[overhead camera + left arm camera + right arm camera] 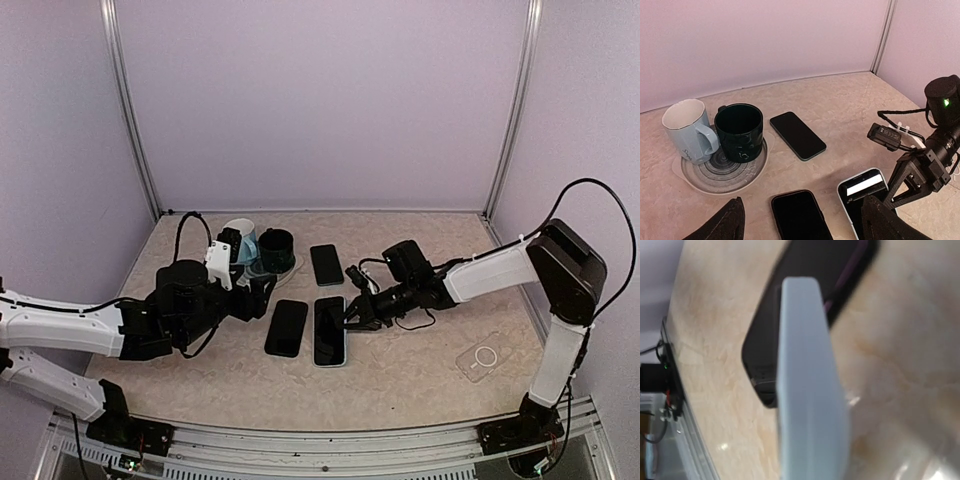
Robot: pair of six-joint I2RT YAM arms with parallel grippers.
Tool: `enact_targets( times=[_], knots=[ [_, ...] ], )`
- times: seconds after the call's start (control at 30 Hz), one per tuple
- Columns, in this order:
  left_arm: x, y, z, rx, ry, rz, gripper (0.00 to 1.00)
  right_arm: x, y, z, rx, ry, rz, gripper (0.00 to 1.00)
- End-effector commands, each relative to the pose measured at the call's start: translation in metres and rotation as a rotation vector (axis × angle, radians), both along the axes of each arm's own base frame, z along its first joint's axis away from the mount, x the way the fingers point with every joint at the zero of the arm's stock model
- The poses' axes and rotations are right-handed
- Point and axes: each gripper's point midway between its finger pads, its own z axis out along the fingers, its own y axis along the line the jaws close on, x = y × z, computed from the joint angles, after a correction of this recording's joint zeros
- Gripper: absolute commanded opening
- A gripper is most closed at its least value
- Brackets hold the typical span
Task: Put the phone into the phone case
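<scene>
Right hand (351, 318) by three phones (287, 327)

The top camera looks down from above the near edge over the whole tabletop (420, 390). The left wrist camera sits low, facing the far wall; both catch the dark mug (740, 131). The right wrist camera hugs a pale blue case (810, 390), blurred.

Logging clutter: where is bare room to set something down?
Bare: the near strip from the near black phone to the clear case, and the far right corner. Crowded: the middle, where the left gripper and right gripper flank the phones, and the mugs behind.
</scene>
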Motion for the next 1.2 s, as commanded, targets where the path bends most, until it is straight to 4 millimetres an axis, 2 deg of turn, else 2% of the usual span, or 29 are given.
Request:
enact_targets(
  times=[0.0, 0.1, 0.2, 0.3, 0.37, 0.5, 0.6, 0.73, 0.87, 0.97, 1.03, 1.1, 1.17],
  knots=[
    [-0.003, 0.010, -0.005, 0.008, 0.034, 0.013, 0.80, 0.008, 0.017, 0.010, 0.036, 0.030, 0.009, 0.00],
    [-0.005, 0.014, -0.007, 0.003, 0.033, 0.015, 0.80, 0.012, 0.010, -0.012, -0.020, 0.064, -0.021, 0.02],
    [-0.004, 0.016, -0.009, 0.012, 0.040, 0.020, 0.79, 0.014, -0.002, -0.030, -0.060, 0.097, -0.055, 0.17],
    [-0.002, 0.017, -0.007, 0.015, 0.037, 0.028, 0.80, 0.019, -0.016, -0.040, -0.146, 0.085, -0.084, 0.25],
    [-0.001, 0.018, -0.007, 0.019, 0.035, 0.032, 0.80, 0.025, -0.025, -0.035, -0.205, 0.046, -0.102, 0.30],
    [0.002, 0.019, -0.007, 0.028, 0.030, 0.036, 0.80, 0.046, -0.046, -0.005, -0.356, -0.092, -0.147, 0.37],
    [0.004, 0.019, -0.007, 0.035, 0.032, 0.035, 0.81, 0.056, -0.086, 0.014, -0.532, -0.162, -0.236, 0.40],
    [0.004, 0.018, -0.007, 0.037, 0.030, 0.030, 0.81, 0.060, -0.171, 0.026, -0.695, -0.176, -0.469, 0.45],
    [0.003, 0.018, -0.008, 0.034, 0.024, 0.011, 0.81, 0.045, -0.246, 0.028, -0.735, -0.126, -0.713, 0.56],
    [0.003, 0.017, -0.009, 0.030, 0.022, -0.001, 0.81, 0.031, -0.279, 0.023, -0.688, -0.039, -0.855, 0.56],
    [0.002, 0.017, -0.010, 0.026, 0.021, -0.006, 0.81, 0.018, -0.297, 0.013, -0.661, 0.050, -0.985, 0.55],
    [0.000, 0.019, -0.011, 0.017, 0.018, -0.010, 0.81, 0.003, -0.305, -0.003, -0.628, 0.143, -1.090, 0.54],
    [-0.001, 0.022, -0.012, 0.007, 0.014, -0.008, 0.81, -0.001, -0.308, -0.013, -0.590, 0.176, -1.158, 0.54]
  ],
)
